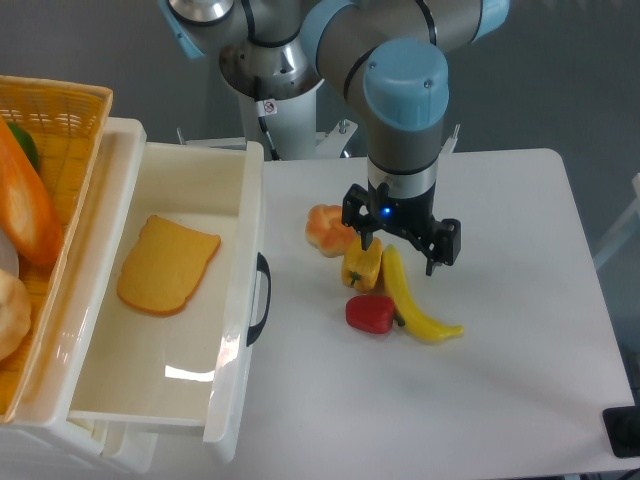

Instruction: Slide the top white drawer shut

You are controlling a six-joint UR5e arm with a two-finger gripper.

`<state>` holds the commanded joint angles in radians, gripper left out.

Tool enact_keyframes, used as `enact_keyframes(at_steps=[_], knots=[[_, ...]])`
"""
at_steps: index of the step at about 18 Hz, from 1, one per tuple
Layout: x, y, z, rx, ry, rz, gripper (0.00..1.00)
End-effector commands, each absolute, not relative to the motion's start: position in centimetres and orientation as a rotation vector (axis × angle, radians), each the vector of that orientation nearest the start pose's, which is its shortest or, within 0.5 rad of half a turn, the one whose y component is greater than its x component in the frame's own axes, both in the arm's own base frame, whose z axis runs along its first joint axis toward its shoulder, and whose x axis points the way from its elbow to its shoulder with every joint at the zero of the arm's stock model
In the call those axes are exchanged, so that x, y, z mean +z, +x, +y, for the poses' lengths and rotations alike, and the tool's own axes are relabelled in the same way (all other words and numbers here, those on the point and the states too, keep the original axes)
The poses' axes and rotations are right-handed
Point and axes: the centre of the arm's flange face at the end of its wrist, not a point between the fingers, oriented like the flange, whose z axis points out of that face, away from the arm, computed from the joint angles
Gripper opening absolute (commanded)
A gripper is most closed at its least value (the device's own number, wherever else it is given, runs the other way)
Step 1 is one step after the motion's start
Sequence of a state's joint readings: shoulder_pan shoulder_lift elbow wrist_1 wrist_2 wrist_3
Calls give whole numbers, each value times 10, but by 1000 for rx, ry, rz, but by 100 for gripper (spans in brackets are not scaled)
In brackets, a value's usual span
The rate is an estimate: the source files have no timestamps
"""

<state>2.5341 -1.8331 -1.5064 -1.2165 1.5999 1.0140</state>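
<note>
Progress on the task is judged to be nil so far: the top white drawer (pixel 190 300) is seen pulled well out of its unit at the left of the frame, its glossy interior exposed and a slice of toast (pixel 167 264) lying on its floor. Its black handle (pixel 259 298) faces right, toward the middle of the table (pixel 520 340), and nothing is touching it. The whole closing push toward the left is therefore still to be made.

The gripper (pixel 383 243) is placed right of centre, well apart from the drawer front, hanging over a cluster of toy food: a yellow pepper (pixel 362 266), a banana (pixel 415 305), a red pepper (pixel 371 313) and a pale orange pastry (pixel 326 229). Its fingers point down and are viewed from above, so how far they are parted cannot be told; the yellow pepper sits directly beneath them, but it is not gripped, merely underneath. A yellow wicker basket (pixel 70 105) holding bread is seen in the upper left, on top of the unit.
</note>
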Motion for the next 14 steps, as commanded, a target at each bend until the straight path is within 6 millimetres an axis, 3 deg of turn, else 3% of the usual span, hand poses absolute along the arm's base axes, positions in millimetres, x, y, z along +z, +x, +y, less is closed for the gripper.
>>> enact_keyframes(at_steps=[6,10,14], knots=[[405,-428,460,214,-3070,-27,100],[390,-415,460,187,-3088,-13,100],[390,-408,473,228,-3056,-186,100]])
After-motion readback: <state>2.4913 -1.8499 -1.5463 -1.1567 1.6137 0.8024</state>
